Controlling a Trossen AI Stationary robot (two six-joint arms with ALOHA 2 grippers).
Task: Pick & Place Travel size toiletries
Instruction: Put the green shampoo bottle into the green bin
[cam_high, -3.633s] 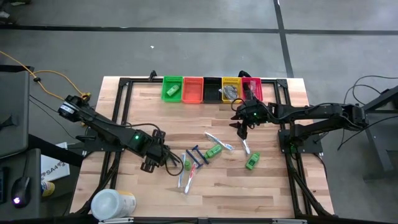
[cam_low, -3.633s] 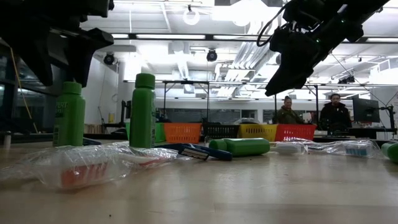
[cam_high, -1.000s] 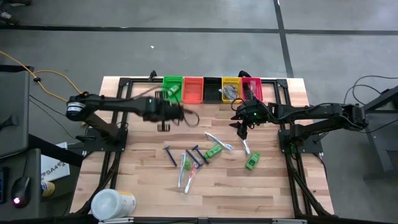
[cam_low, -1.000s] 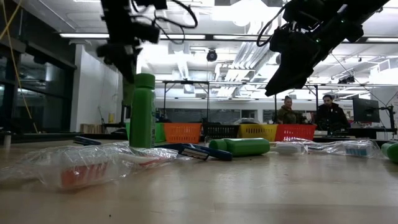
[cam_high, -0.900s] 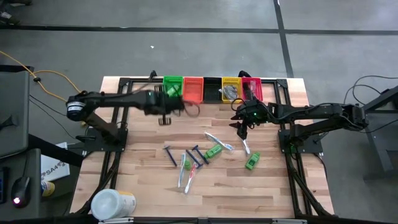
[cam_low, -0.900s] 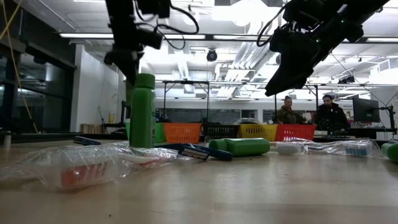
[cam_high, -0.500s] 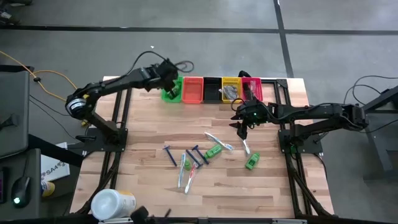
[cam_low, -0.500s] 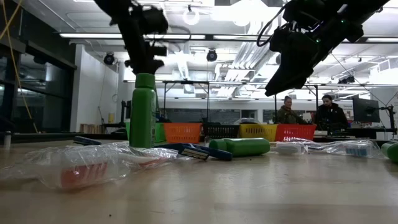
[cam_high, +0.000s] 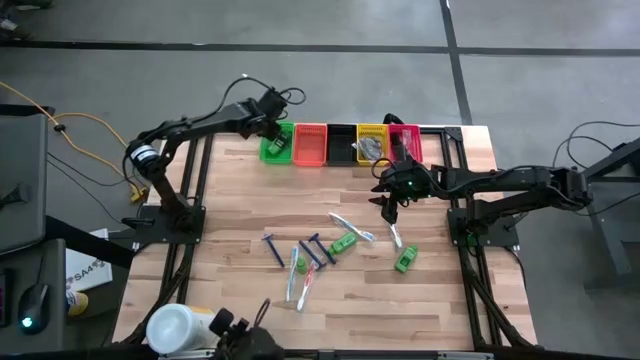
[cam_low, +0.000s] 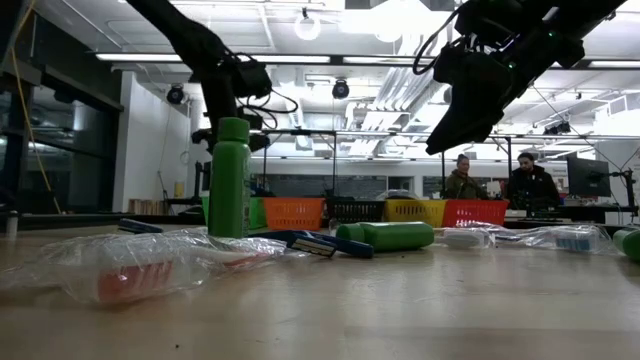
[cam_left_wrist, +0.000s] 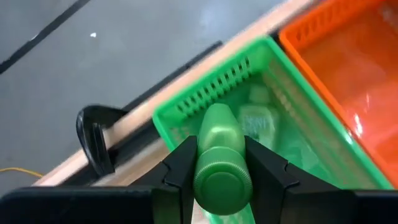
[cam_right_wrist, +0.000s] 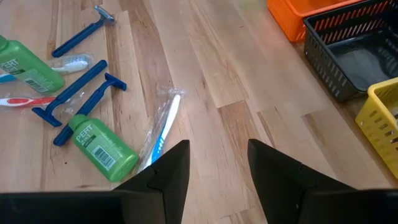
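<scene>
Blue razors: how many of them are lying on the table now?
3. One razor lies alone, toward the left arm's side; the second razor and third razor lie together beside a green bottle. The bins may hide others.

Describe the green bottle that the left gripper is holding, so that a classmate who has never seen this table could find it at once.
Start at the row of coloured bins along the table's far edge and find the green bin at its left end. Above it, the left gripper clamps a green bottle. It alone is held in the air; the other green bottles are on the table or in the green bin.

Bare table (cam_high: 240, 200) before bins (cam_high: 340, 144)
</scene>
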